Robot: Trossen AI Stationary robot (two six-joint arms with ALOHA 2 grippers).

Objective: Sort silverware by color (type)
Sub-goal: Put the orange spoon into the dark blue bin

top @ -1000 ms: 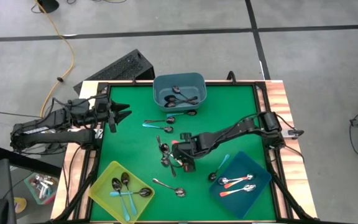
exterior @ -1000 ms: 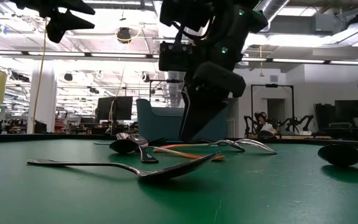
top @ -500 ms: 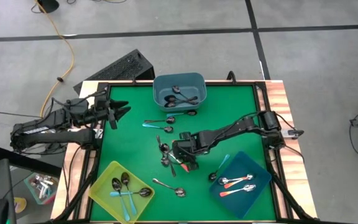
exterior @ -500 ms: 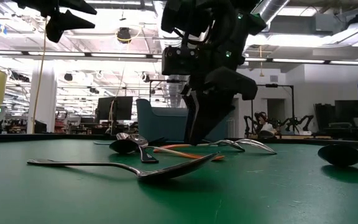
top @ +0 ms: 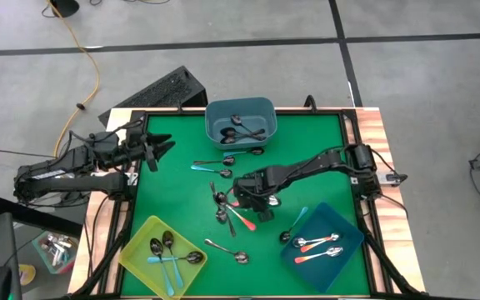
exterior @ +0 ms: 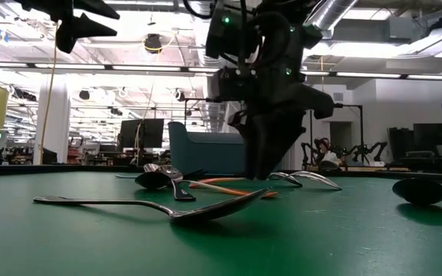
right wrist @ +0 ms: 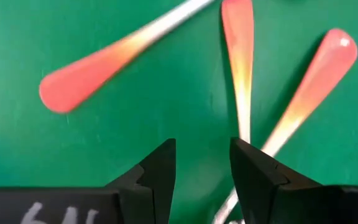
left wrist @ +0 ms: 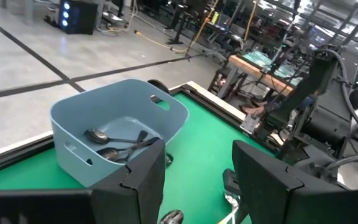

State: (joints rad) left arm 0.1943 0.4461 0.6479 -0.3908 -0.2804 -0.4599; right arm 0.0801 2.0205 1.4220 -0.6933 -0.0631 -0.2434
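Three plastic bins already hold part of the silverware, so you are roughly halfway by my judgement. Looking down from above, the grey-blue plastic bin [top: 240, 121] at the far edge of the green table [top: 173, 196] holds a few dark plain-metal spoons [top: 238, 130], the yellow plastic bin [top: 162, 254] at the near left corner holds several spoons, at least one with a light blue handle [top: 167, 271], though some there look dark, and the dark blue plastic bin [top: 323, 246] at the near right holds the orange-red-handled spoons [top: 319, 247]. What you have left lies loose on the cloth: a cluster in the middle with orange-red handles [right wrist: 238, 59] and shiny bowls, a light-blue-handled spoon [top: 211, 169] and a dark one just in front of the grey-blue bin, another light blue one [top: 297, 220] beside the dark blue bin, and a plain metal spoon [top: 226, 250] near the yellow bin. Your right end effector [right wrist: 202, 165] hangs low over the middle cluster, fingers parted around nothing, directly above the orange-red handles and gripping none of them. Your left end effector [left wrist: 194, 171] waits at the left edge of the table, fingers spread and empty, facing the grey-blue bin. The orange-red handles look like your next pick, bound for the dark blue bin.
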